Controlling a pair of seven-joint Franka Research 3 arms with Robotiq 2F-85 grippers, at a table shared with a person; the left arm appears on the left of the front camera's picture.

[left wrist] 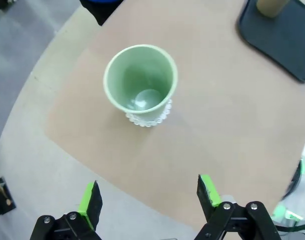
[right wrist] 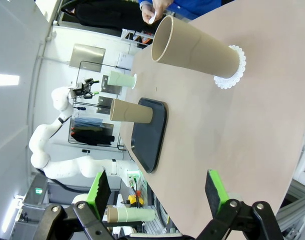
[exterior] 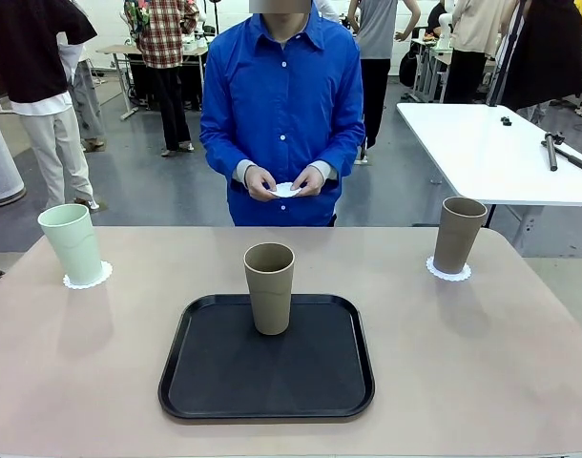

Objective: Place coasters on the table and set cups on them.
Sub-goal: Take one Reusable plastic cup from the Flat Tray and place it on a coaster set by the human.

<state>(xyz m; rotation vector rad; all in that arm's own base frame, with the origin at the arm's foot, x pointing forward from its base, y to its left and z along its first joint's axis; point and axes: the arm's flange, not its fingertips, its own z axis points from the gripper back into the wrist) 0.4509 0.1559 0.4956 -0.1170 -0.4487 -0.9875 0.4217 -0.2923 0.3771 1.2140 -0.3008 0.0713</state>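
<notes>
With the black tray [exterior: 210, 382] taken as the centre of the dial in the front view, the mint cup [exterior: 72, 240] is found at ten o'clock. It is stood upright on a lacy coaster [exterior: 91, 280] whose scalloped rim shows around its base. At two o'clock a tan cup [exterior: 459, 232] is set likewise on a second coaster [exterior: 449, 273]. Both are placed toward the far corners of the desk [exterior: 482, 372], presumably one per seat.

The last tan cup [exterior: 270, 286] is stood on the far half of the tray, with no coaster under it. It is judged to be parked there because its coaster has not been laid.

That third coaster [exterior: 284, 190] is held at twelve o'clock between the person's right hand [exterior: 260, 181] and left hand [exterior: 309, 179], beyond the desk's far edge.

The left gripper [left wrist: 148, 190] is held above the desk with jaws spread wide and empty, and the mint cup is seen at its twelve o'clock. The right gripper [right wrist: 158, 184] is equally parted and empty, well apart from the tan cup. Both are probably held clear so the coaster can be laid.
</notes>
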